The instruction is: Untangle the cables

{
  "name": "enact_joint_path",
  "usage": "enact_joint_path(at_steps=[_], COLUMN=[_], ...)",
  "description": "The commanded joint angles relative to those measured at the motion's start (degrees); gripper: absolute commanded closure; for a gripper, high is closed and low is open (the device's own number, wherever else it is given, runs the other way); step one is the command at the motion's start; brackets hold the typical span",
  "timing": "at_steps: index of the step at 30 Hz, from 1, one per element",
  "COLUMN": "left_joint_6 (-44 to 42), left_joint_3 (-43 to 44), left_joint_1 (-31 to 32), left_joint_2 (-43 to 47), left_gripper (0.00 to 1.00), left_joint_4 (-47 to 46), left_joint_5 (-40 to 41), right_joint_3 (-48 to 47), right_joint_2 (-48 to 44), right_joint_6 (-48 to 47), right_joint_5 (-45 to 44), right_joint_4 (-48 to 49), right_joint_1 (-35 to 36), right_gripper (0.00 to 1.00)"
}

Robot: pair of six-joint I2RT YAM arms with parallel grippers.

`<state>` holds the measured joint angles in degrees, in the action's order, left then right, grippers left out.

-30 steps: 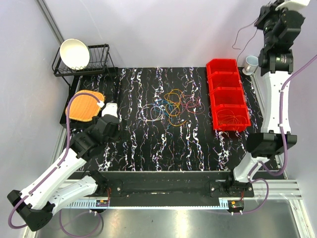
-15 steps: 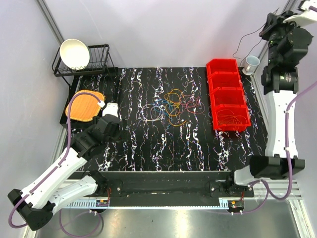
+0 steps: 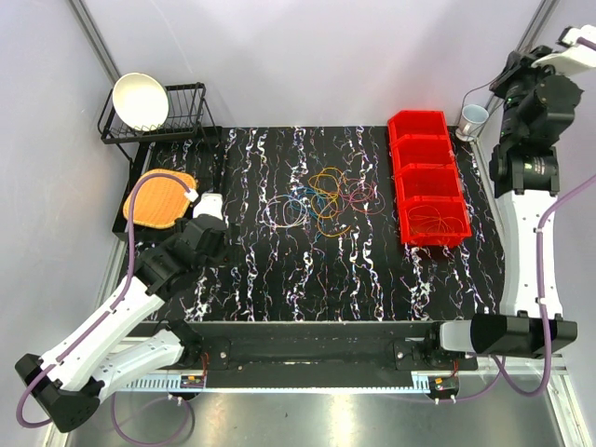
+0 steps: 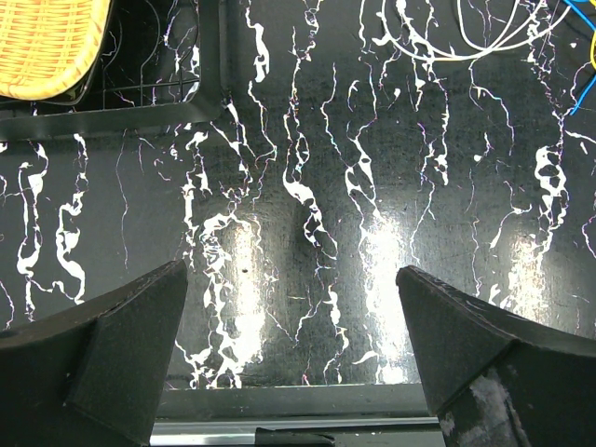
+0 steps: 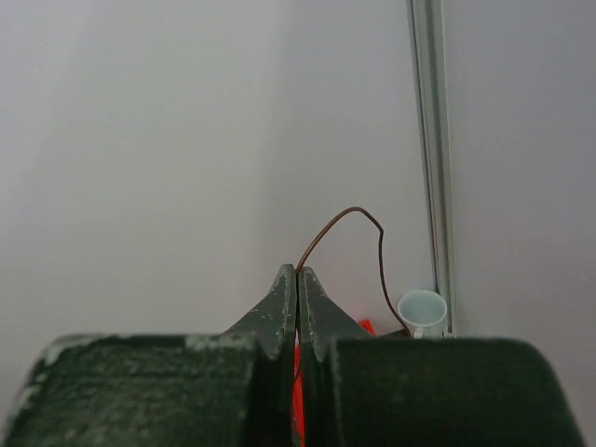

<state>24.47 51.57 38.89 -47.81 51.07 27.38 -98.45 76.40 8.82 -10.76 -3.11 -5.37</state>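
Note:
The cables [image 3: 324, 200] lie as a loose tangle of thin orange, yellow, red, blue and purple loops in the middle of the black marbled mat. My left gripper [image 3: 207, 216] hovers left of them, open and empty. In the left wrist view [image 4: 293, 345] its fingers [image 4: 102, 354] stand wide apart over bare mat, with pale and blue wire loops [image 4: 466, 42] at the top right. My right gripper [image 3: 501, 82] is raised high at the far right. In the right wrist view [image 5: 297, 275] it is shut on a thin reddish-brown wire [image 5: 346, 216] that arcs up and then hangs down.
A red four-compartment bin [image 3: 426, 177] stands right of the tangle, with thin wires in its nearest compartment [image 3: 436, 222]. A white cup [image 3: 472, 117] sits to the right of its far end. A black dish rack [image 3: 182, 116] with a white bowl [image 3: 140, 101] and an orange woven mat [image 3: 160, 198] are at the left.
My right arm has swung slightly to the right and toward the front, carrying the thin wire away from the bins. The left arm and the tangle have not moved.

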Motion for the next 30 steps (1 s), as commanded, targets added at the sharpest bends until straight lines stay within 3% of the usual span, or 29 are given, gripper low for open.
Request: enact_joint_path(at_steps=[1, 8, 18, 25, 30], left_joint_6=[1.1, 8.2, 5.9, 5.8, 5.5], left_joint_3=[0.0, 1.5, 1.1, 0.5, 0.5], left_joint_1=[0.1, 1.6, 3.5, 3.5, 3.5], left_joint_2=[0.4, 0.0, -0.4, 0.9, 0.5], left_gripper=[0.01, 0.01, 0.01, 0.01, 0.01], left_joint_4=[-1.2, 3.4, 2.2, 1.8, 1.7], left_joint_5=[1.4, 0.4, 3.6, 4.0, 3.6], right_joint_3=[1.9, 4.9, 12.1, 20.2, 21.0], right_joint_2=[1.4, 1.6, -1.2, -4.6, -2.2], right_joint_6=[0.1, 3.0, 10.9, 16.2, 19.2], right_joint_5=[-0.8, -0.1, 4.9, 2.5, 7.9], right_joint_4=[-0.4, -1.5, -3.9, -4.7, -7.0], right_joint_1=[-0.3, -0.3, -0.3, -0.3, -0.3], right_gripper=[1.00, 1.00, 1.00, 1.00, 1.00])
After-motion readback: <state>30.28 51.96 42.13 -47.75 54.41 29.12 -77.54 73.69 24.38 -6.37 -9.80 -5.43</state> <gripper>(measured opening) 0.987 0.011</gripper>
